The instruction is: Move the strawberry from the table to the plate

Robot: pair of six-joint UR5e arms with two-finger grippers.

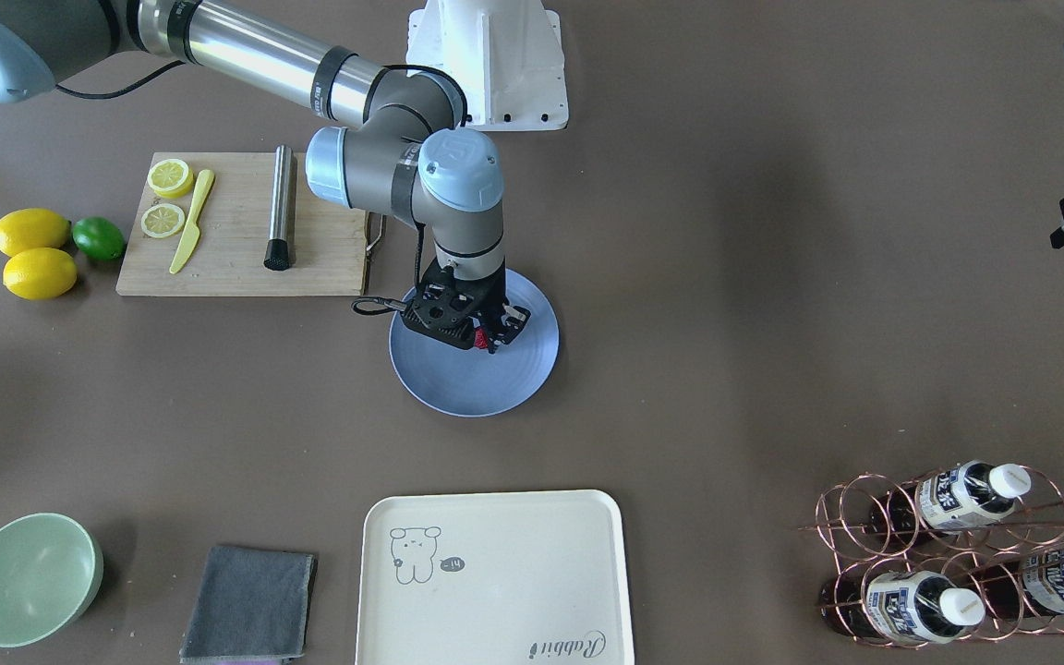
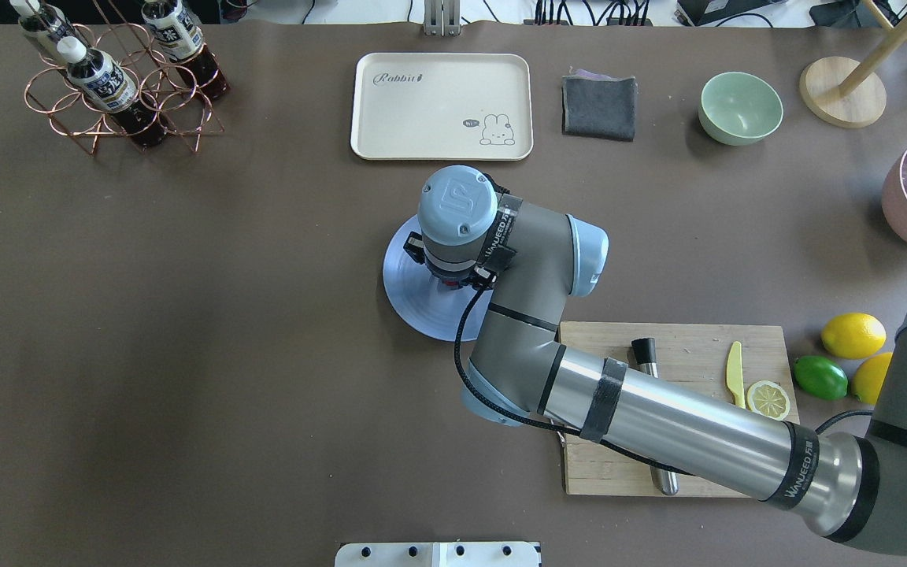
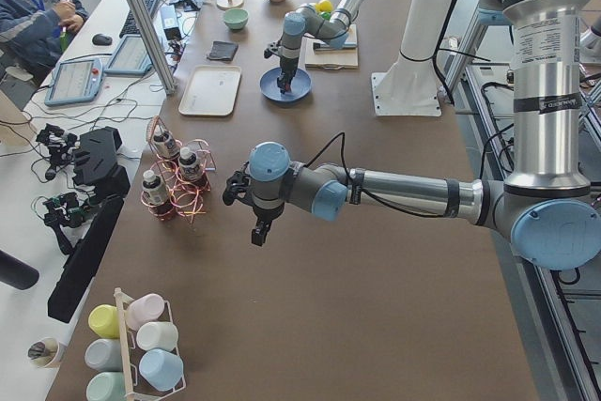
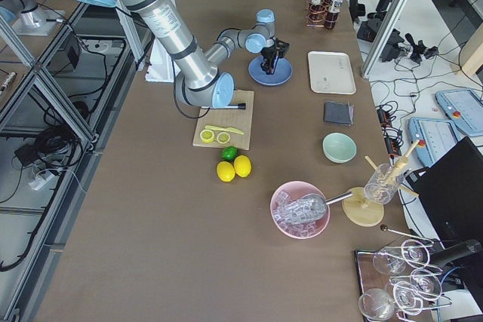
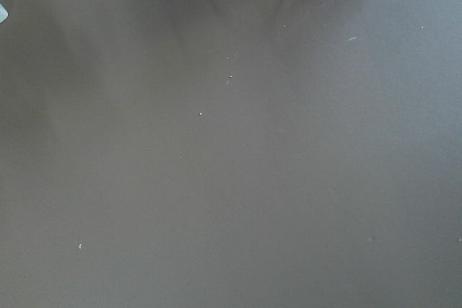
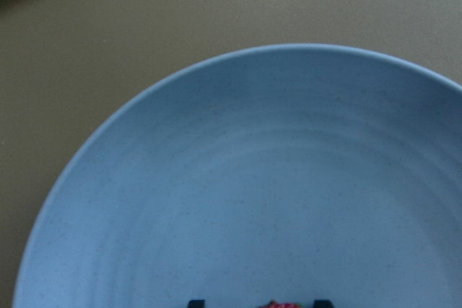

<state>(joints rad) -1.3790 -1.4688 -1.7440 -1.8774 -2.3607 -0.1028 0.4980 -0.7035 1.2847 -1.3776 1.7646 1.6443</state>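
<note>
The periwinkle-blue plate lies mid-table on the grey-brown table. My right gripper hangs just above the plate's middle, pointing down. A tiny dark-red strawberry sits between its fingers. The right wrist view shows the strawberry at the bottom edge between two dark fingertips, over the plate, and the gripper is opening around it. My left gripper hovers over bare table far from the plate, and I cannot tell whether it is open or shut.
A wooden cutting board with lemon slices, a yellow knife and a metal muddler lies beside the plate. Two lemons and a lime sit past it. A cream tray, grey cloth, green bowl and bottle rack line the far edge.
</note>
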